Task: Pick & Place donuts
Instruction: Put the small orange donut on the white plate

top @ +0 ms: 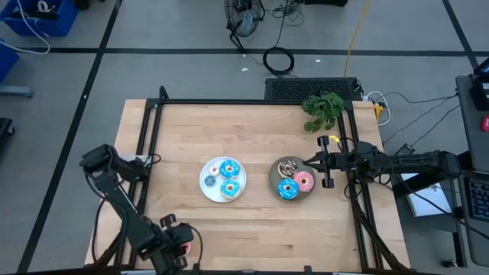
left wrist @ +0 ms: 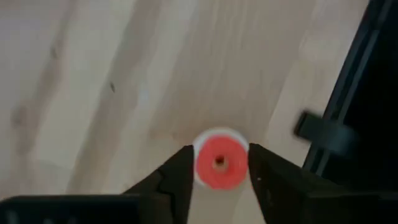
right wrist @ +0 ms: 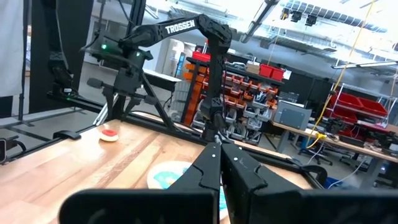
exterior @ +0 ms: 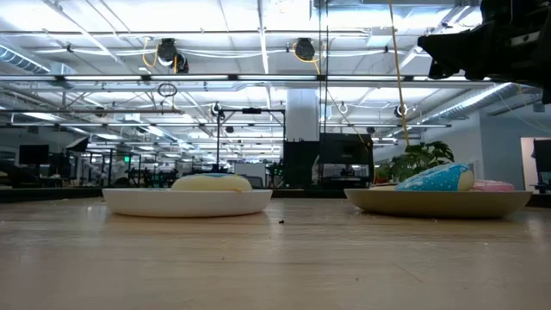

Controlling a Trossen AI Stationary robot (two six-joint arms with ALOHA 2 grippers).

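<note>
**Small red-iced toy ring donut with white rim** (left wrist: 219,163). Lies flat on the pale wooden table (top: 252,122) at its near left corner, close to the black frame rail. It sits below the fingers of the left gripper (left wrist: 219,169), whose jaws stand open about as wide as the ring; the pads do not touch it. Judged light, rigid and smooth-glazed, so likely to skid: best pinched across the outer rim, low, with modest force.

**Round white plate** (top: 205,187), left of table centre. Holds two blue-iced sprinkled donuts (top: 229,169), a small dark-blue one and a tiny pale ring with red centre (top: 210,181). In the low view a cream-coloured donut underside (exterior: 212,182) rises above its rim.

**Round grey plate** (top: 273,182), just right of the white one. Holds a blue-iced donut (top: 287,189), a pink-iced donut (top: 304,181) and a brown sprinkled donut (top: 289,166).

**Right gripper** (top: 312,162). Raised above the table beside the grey plate's right edge, fingers pressed together, nothing held.

**Green leafy sprig** (top: 323,110), far right corner, well apart from both plates.
</note>
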